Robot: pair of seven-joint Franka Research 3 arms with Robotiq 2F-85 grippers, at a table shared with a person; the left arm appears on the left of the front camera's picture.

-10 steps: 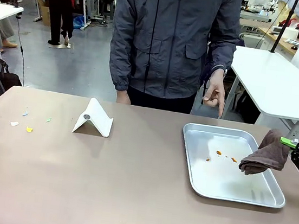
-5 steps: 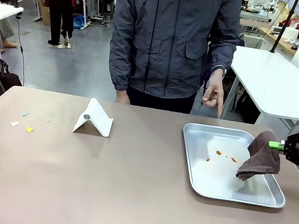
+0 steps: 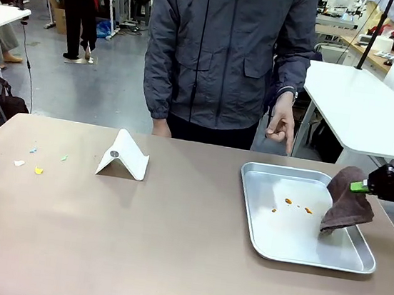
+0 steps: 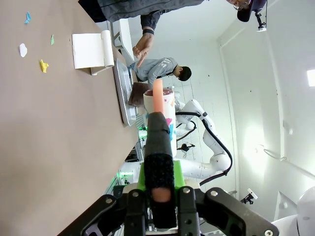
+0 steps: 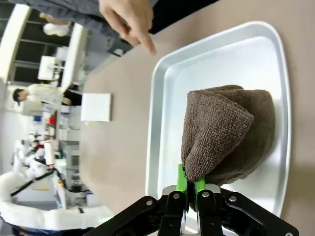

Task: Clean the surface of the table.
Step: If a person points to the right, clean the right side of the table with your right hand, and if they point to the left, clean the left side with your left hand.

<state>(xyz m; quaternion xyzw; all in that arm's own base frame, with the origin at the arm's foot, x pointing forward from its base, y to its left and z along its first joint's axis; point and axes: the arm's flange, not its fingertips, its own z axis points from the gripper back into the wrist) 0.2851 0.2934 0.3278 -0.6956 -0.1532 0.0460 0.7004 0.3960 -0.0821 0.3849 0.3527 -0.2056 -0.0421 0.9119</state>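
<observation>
Hanging from the right hand [image 3: 362, 186], a brown cloth [image 3: 348, 202] reached down into the right side of the silver tray [image 3: 273, 232]. That hand was clamped tight on the cloth's top edge. The tray sat on the brown table [image 3: 169, 259], with little orange bits [image 3: 288, 200] in it. A person's hand [image 3: 281, 125] hung just past the far edge. Small paper scraps [image 3: 36, 169] lay on the table's left part, near a white folded card [image 3: 125, 157]. The left hand [image 4: 158, 120] was closed on the handle of a white roller.
</observation>
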